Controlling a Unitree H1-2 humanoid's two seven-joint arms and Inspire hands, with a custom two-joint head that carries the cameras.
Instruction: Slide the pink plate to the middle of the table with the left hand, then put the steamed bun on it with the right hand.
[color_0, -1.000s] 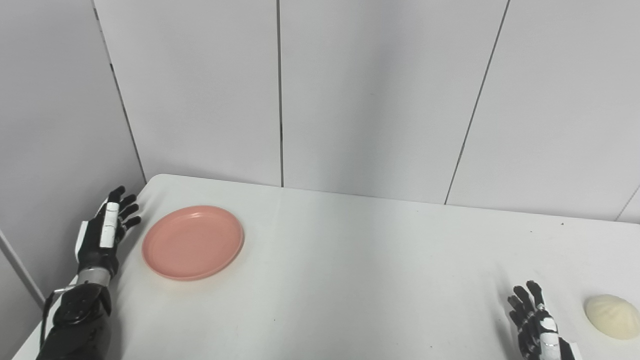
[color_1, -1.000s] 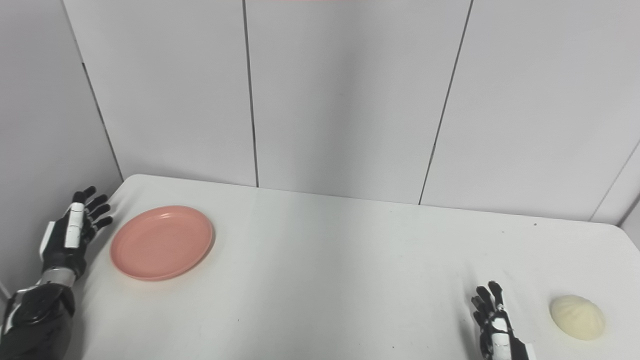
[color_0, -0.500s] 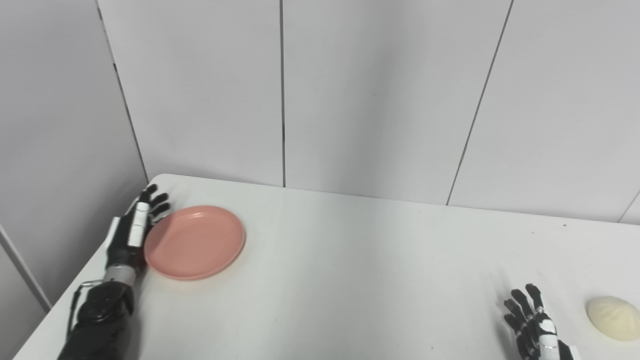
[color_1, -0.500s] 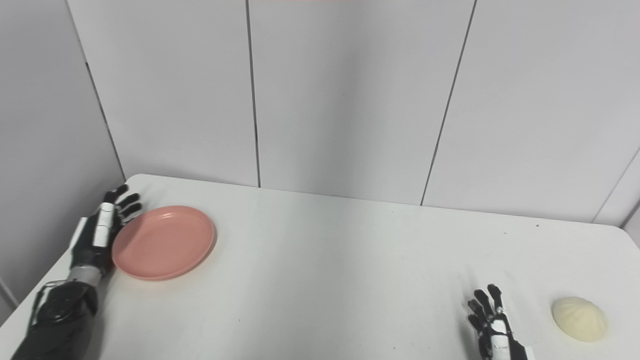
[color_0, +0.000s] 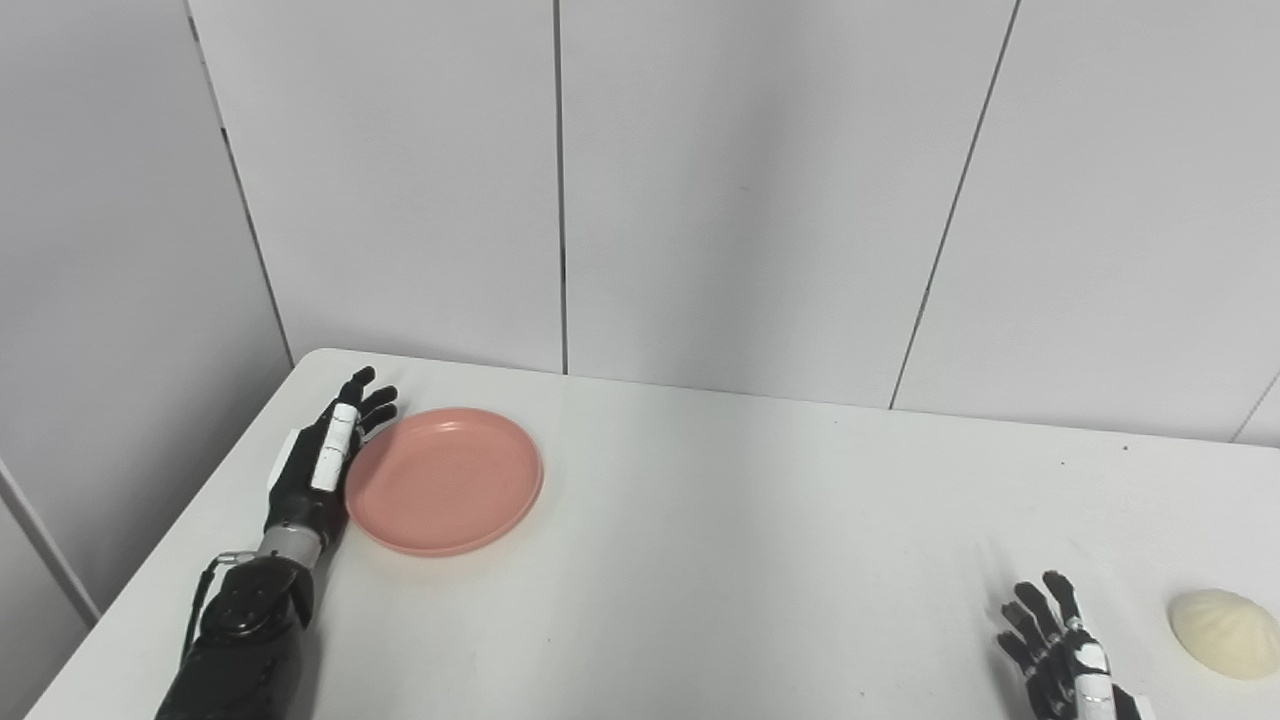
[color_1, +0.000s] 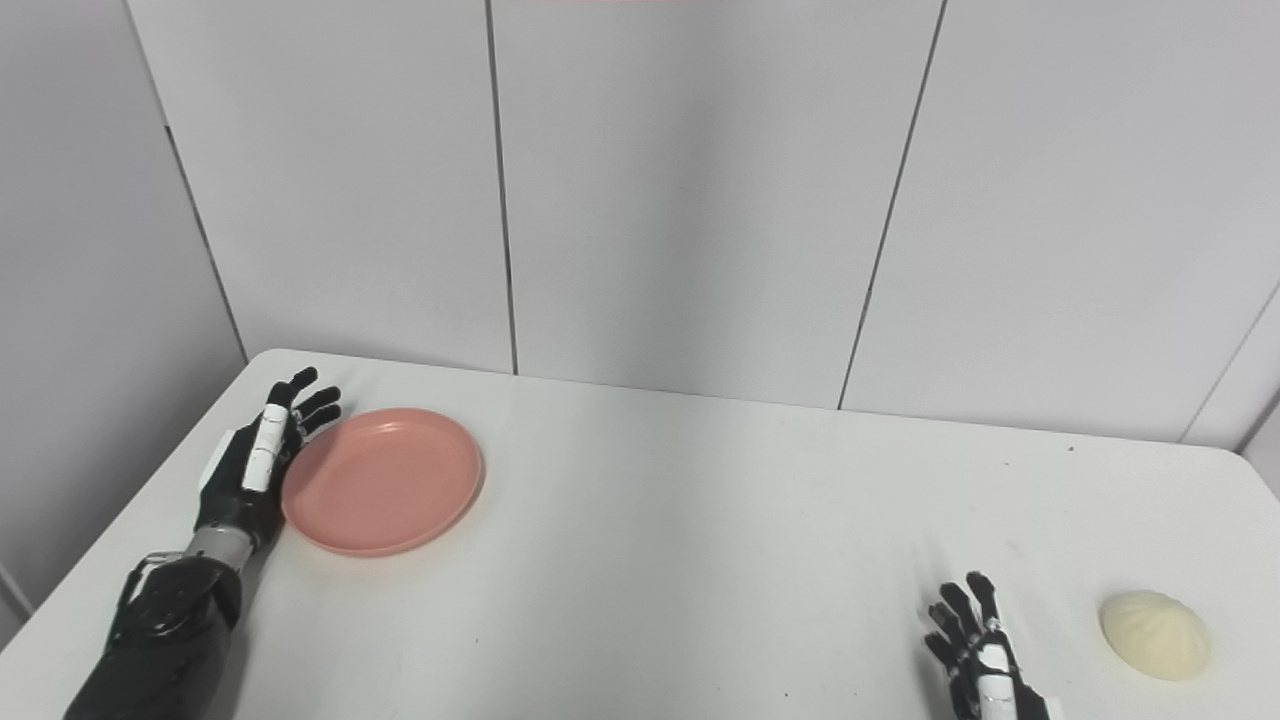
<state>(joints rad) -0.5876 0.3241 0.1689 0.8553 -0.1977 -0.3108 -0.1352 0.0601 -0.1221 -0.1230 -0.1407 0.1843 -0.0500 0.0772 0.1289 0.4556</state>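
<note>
The pink plate lies flat on the left part of the white table. My left hand is open, fingers straight, its palm side against the plate's left rim. The cream steamed bun sits at the table's right near edge. My right hand is open and empty, fingers spread, low at the bottom edge just left of the bun and apart from it. Both hands, plate and bun also show in the right eye view.
Grey wall panels stand right behind the table's far edge and along its left side. The table's left edge runs close beside my left forearm.
My left hand moved right, met the plate's left rim and has pushed the plate a short way to the right. My right hand has sunk slightly lower in the picture. The bun has not moved.
</note>
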